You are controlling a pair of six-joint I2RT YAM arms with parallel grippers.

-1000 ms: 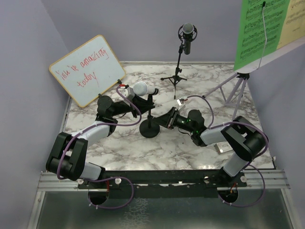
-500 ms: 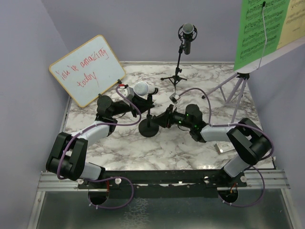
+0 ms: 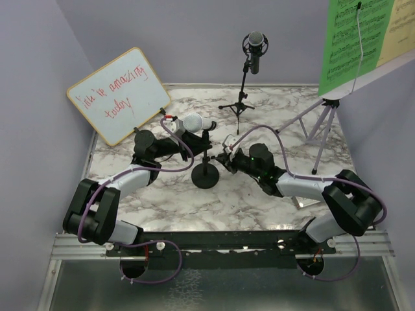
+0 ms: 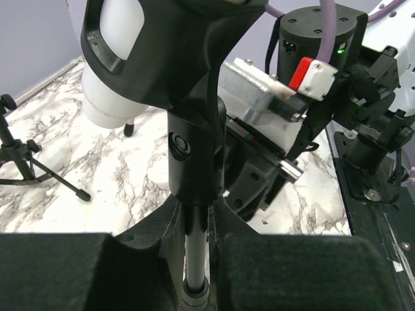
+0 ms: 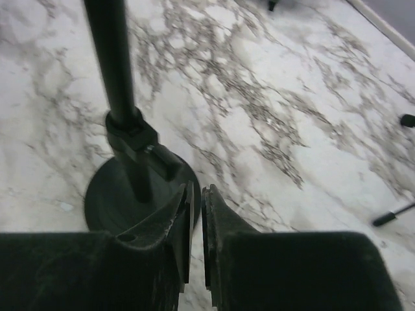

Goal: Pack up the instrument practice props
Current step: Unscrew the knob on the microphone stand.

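Note:
A grey-headed microphone [image 3: 194, 121] lies in the clip of the black round-base mic holder [image 3: 205, 175]. My left gripper [image 3: 198, 144] is shut on the holder's thin pole [image 4: 194, 256], just under the clip; the microphone's white body [image 4: 110, 71] looms above it. My right gripper [image 3: 224, 161] hangs low beside the holder, its tips [image 5: 196, 194] over the edge of the round base [image 5: 107, 194], with only a thin slit between them and nothing inside. A second microphone [image 3: 256, 42] stands on the black tripod [image 3: 238, 103]. Green sheets [image 3: 353, 45] and yellow sheets [image 3: 402, 26] rest on the lilac music rack [image 3: 322, 123].
The wood-framed whiteboard [image 3: 117, 94] leans at the back left. A small flat white device [image 3: 303, 199] lies by the right arm. Purple walls close in the marble table [image 3: 162, 201] on three sides. A tripod foot [image 5: 389, 217] shows to the right of my right gripper.
My right gripper has turned beside the holder, and its jaws have narrowed to a slit. The left gripper stays clamped on the pole.

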